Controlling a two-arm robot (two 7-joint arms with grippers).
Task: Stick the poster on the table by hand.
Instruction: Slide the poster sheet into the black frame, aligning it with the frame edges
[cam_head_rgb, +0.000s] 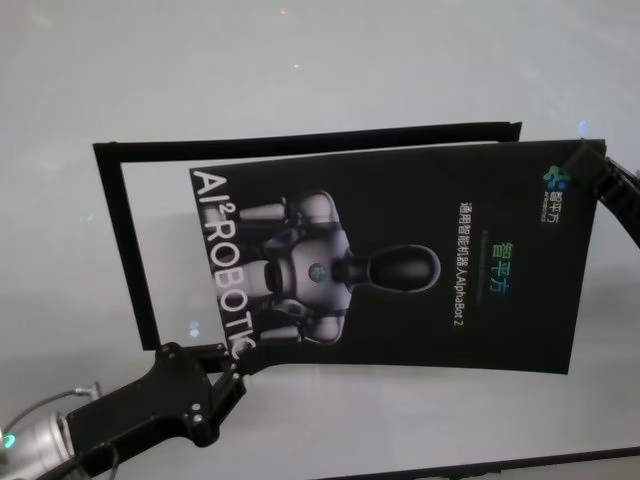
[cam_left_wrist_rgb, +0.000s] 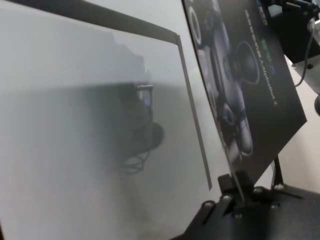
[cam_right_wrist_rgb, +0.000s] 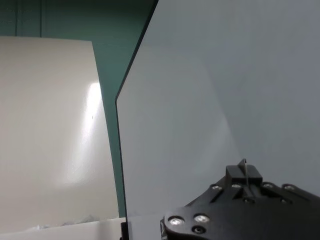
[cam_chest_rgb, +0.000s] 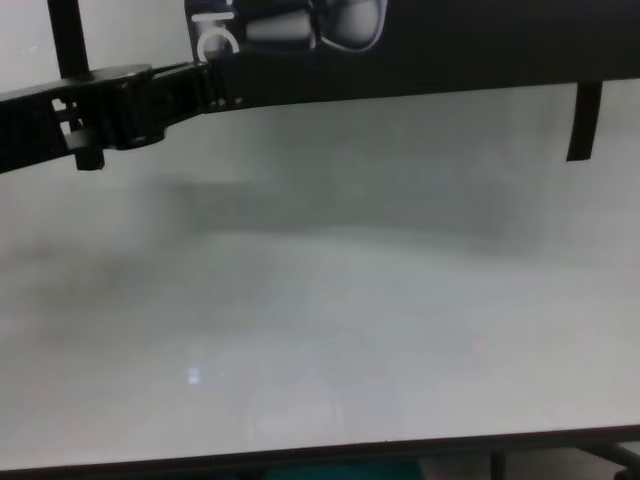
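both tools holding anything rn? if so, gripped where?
Both hold the poster. The left tool pinches its near-left corner by the lettering; the right tool pinches the far-right corner by the logo. The sheet is above the table.

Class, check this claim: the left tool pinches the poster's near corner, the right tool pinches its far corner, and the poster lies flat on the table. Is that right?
Not quite. The left tool and right tool do pinch opposite corners, but the poster is held up off the table, not lying flat. The chest view shows its lower edge in the air.
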